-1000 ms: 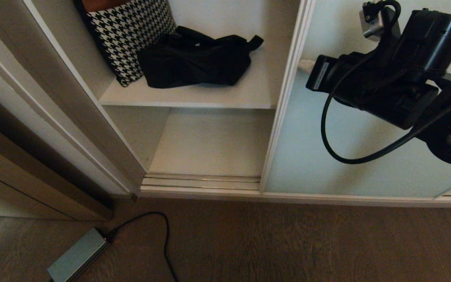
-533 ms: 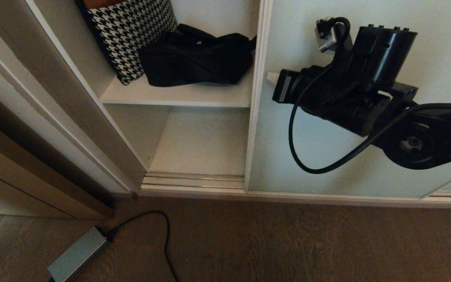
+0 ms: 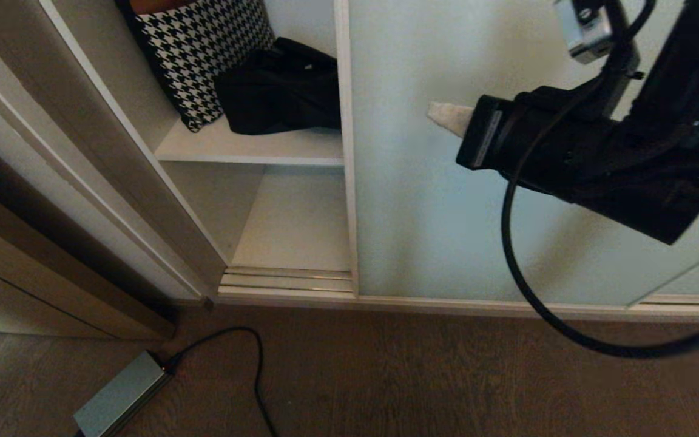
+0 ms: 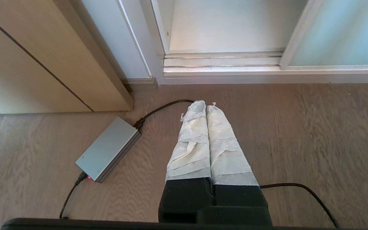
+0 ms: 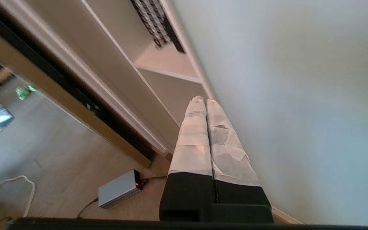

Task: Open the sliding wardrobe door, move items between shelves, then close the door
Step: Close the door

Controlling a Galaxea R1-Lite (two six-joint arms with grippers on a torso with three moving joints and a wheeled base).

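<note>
Across the wardrobe front, the sliding wardrobe door [image 3: 446, 200] covers most of the opening, its off-white leading edge standing part-way across the shelves [image 3: 246, 149] with a gap left open on the left side. Behind that gap the black bag [image 3: 276, 91] lies on the upper shelf beside a houndstooth cushion [image 3: 204, 54], half hidden by the door frame; the lower shelf shows bare. Judged step: closing the door. Right gripper [image 3: 443, 115] has its taped fingers [image 5: 208, 137] pressed together, holding nothing, laid along the glass (actual contact cannot be confirmed). Left gripper [image 4: 203, 108] is likewise closed and empty, parked low over the wooden floor [image 3: 446, 376] near a grey power adapter [image 4: 107, 148]. Next move calls for a steady sideways push leftward until the frame meets the wardrobe side.
</note>
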